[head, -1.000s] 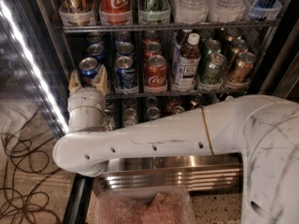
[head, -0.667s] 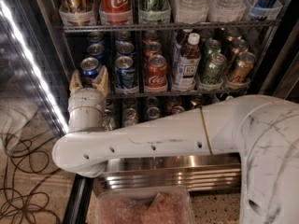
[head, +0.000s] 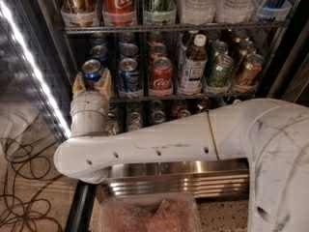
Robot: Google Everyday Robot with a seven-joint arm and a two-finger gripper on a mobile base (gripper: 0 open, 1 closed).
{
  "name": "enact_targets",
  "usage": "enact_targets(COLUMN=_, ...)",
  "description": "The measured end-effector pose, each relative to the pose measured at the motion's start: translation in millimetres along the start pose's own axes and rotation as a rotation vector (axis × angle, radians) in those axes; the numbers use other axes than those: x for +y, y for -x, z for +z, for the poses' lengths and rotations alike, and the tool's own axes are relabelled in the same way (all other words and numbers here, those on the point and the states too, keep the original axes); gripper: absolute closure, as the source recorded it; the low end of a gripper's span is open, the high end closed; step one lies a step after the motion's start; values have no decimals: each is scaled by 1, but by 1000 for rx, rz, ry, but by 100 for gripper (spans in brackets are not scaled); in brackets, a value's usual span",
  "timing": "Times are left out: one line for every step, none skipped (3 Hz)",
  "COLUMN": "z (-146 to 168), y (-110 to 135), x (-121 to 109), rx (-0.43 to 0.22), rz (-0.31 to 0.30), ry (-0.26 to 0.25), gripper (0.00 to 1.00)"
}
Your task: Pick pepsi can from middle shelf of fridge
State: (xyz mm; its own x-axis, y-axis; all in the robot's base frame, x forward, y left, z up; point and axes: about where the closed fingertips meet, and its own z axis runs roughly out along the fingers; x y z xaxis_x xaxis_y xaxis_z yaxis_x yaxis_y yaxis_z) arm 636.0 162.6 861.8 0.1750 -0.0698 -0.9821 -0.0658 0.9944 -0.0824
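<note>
1. Blocking much of the lower fridge (head: 179,177), the white arm (head: 159,149) runs across the view and covers most of the shelf under the middle shelf (head: 193,96); only a few can tops (head: 157,112) show there.
2. The top shelf's cans and bottles are cut off by the upper edge. A clear tub (head: 149,215) is cut off at the bottom edge, and its contents are hard to make out.
3. The gripper (head: 91,83) is at the front left end of the middle shelf, pointing up from the arm's wrist.
4. Its jaws stand about one can apart, with the tan fingers (head: 103,82) pressed to either side of the pepsi can (head: 91,69), so the lower body of the can is hidden.
5. The pepsi can stands upright in the front row, just left of another blue can (head: 128,74) and a red Coca-Cola can (head: 161,74).
6. Compared with a second ago, arm, gripper and can sit in nearly the same places; the can has not been lifted.
</note>
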Motion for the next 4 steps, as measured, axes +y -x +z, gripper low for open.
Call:
enact_targets(z=-1, y=3, x=-3, rx=-5, rz=9, ry=-3, gripper=100)
enact_targets(z=-10, y=21, x=-19, rx=-43, rz=27, ry=-11, gripper=100)
enact_targets(z=-26, y=49, x=-28, rx=-83, rz=37, ry=8, gripper=100)
enact_targets(z=-45, y=71, x=-33, rx=-81, rz=65, ry=64, gripper=100)
